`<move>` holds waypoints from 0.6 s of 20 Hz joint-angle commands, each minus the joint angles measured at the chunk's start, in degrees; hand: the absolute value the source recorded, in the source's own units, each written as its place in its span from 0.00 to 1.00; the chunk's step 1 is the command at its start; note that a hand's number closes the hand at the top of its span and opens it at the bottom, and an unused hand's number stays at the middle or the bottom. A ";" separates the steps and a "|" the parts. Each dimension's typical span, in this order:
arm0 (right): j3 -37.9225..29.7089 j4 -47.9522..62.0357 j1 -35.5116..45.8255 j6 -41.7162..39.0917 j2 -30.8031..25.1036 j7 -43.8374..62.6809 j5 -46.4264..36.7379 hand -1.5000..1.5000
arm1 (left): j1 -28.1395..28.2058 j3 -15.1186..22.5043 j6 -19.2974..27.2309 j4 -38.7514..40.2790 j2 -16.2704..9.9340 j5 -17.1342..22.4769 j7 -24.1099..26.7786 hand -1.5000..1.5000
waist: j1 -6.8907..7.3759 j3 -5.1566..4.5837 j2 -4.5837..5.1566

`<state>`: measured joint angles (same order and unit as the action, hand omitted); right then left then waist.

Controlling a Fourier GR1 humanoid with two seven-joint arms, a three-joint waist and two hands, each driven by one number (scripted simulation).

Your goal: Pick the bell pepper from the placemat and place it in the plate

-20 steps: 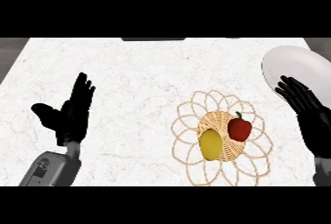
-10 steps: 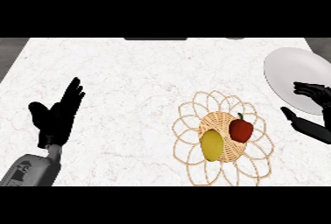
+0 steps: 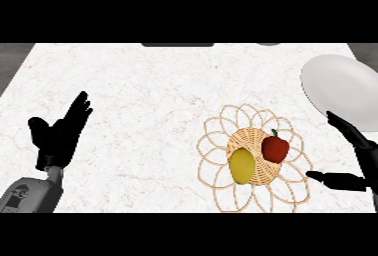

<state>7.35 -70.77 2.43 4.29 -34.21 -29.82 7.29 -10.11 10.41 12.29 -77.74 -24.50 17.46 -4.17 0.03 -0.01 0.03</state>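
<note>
Kitchen: white marbled counter [image 3: 148,90] w/ white plate [image 3: 339,90] at right edge, woven placemat [image 3: 221,155] holding red pepper [image 3: 275,148] & yellow fruit [image 3: 241,166].

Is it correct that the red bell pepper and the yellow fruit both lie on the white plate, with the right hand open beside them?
Not quite. In the head view the red bell pepper and yellow fruit lie on the woven placemat, not on the white plate. The right hand is indeed open beside them.

Between the red bell pepper [image 3: 275,148] on the woven placemat [image 3: 255,160] and the white plate [image 3: 341,90] the counter [image 3: 162,85] lies bare, while a yellow fruit [image 3: 242,166] sits just left of the pepper.
</note>
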 commanded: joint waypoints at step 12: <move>4.96 -16.40 1.08 -8.70 -7.19 28.15 -10.30 0.00 | -0.57 -0.91 0.14 -2.28 3.22 -4.47 -4.37 0.50 | -0.18 -0.03 -0.13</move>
<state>11.25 -83.75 3.62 -0.79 -39.46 -8.43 -1.78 -10.36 8.99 11.81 -79.06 -22.21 14.34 -6.75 -0.05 -0.04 -0.06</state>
